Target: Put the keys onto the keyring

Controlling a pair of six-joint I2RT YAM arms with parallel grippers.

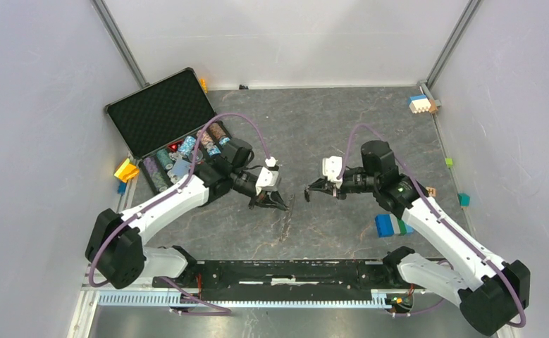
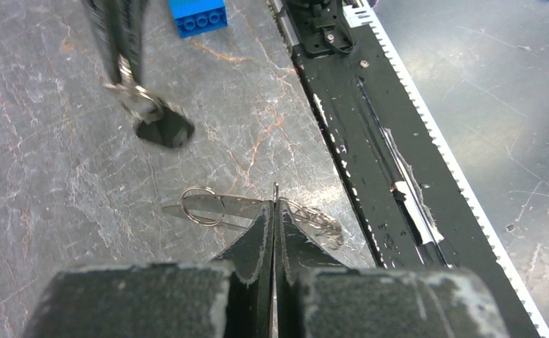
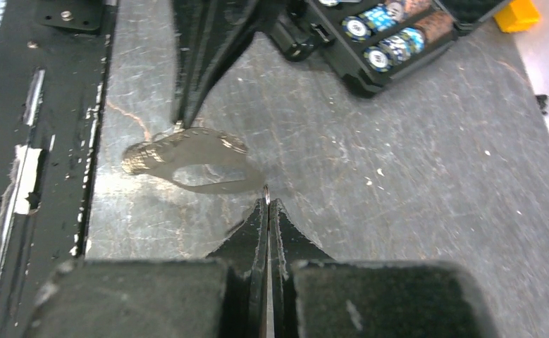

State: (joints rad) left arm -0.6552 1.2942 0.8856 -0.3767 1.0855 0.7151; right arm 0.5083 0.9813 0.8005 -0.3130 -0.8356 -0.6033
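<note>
Far left: an open black case (image 1: 160, 113) of poker chips, not involved.

Left gripper (image 2: 275, 211): the jaws are pressed together, pinching the keyring (image 2: 239, 205) by its jagged edge. The flat loop is held well above the grey table (image 1: 328, 134), not touching it. A small split ring (image 2: 201, 205) shows at one end of the loop; whether it is threaded on is unclear.

Right gripper (image 3: 267, 208): the jaws are closed on the key (image 2: 164, 128), which dangles black head down, near the keyring but apart from it.

Risks, as I judge them:
- Both holds are thin edge pinches, so pressing key against loop could twist either piece free.
- The dangling key may swing and miss the opening.
- A drop beside the black rail (image 2: 370, 141) would be awkward to recover.
</note>
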